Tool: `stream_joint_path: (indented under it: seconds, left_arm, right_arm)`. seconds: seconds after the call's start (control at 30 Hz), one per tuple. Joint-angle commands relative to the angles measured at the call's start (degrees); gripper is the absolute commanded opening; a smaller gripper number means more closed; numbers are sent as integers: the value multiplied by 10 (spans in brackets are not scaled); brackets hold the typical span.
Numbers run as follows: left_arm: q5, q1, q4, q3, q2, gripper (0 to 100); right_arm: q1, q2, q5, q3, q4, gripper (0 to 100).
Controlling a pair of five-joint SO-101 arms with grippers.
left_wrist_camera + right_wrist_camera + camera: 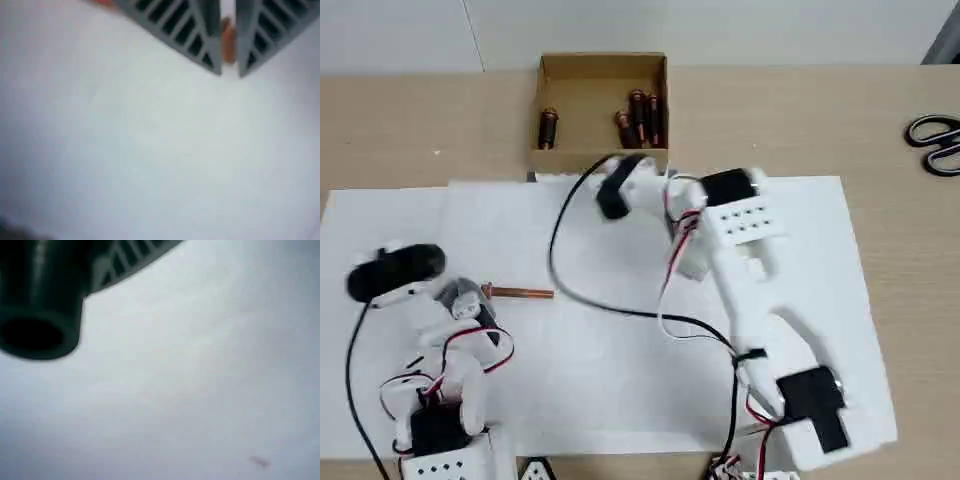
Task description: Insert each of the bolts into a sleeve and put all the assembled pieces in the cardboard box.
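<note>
A copper bolt [520, 293] lies level on the white paper, its head end by my left gripper [470, 293]. In the left wrist view, the grey fingers [200, 40] stand nearly together over the copper bolt [227, 42], with the left gripper [229, 70] just above the paper. My right gripper [638, 185] hovers over the white paper, short of the cardboard box [603, 60]. It is shut on a black sleeve [40, 315], whose open bore faces the camera. Several assembled pieces [640, 118] lie in the box.
White paper [620, 380] covers the middle of the wooden table. Scissors [935, 140] lie at the far right edge. A black cable [570, 290] trails across the paper between the two arms.
</note>
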Motion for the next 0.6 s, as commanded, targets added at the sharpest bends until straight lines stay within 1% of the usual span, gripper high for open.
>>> stream_joint_path:
  seconds: [0.0, 0.13, 0.23, 0.4, 0.53, 0.57]
  left_arm:
    - [14, 1, -15, -48, -1, 8]
    - [25, 2, -6, -110, 2, 8]
    - [25, 2, -5, -165, 41, 8]
    - [28, 2, 38, -340, 194, 7]
    - [30, 2, 104, -502, 341, 7]
    - [40, 2, 126, -541, 375, 7]
  right_arm:
    - [44, -58, -72, -27, 14, 6]
    - [81, -85, -82, -27, 46, 6]
    - [110, -100, -82, -27, 63, 6]
    - [153, -122, -91, -26, 93, 6]
    - [181, -127, -91, -26, 126, 6]
    - [189, -127, -91, -26, 133, 6]
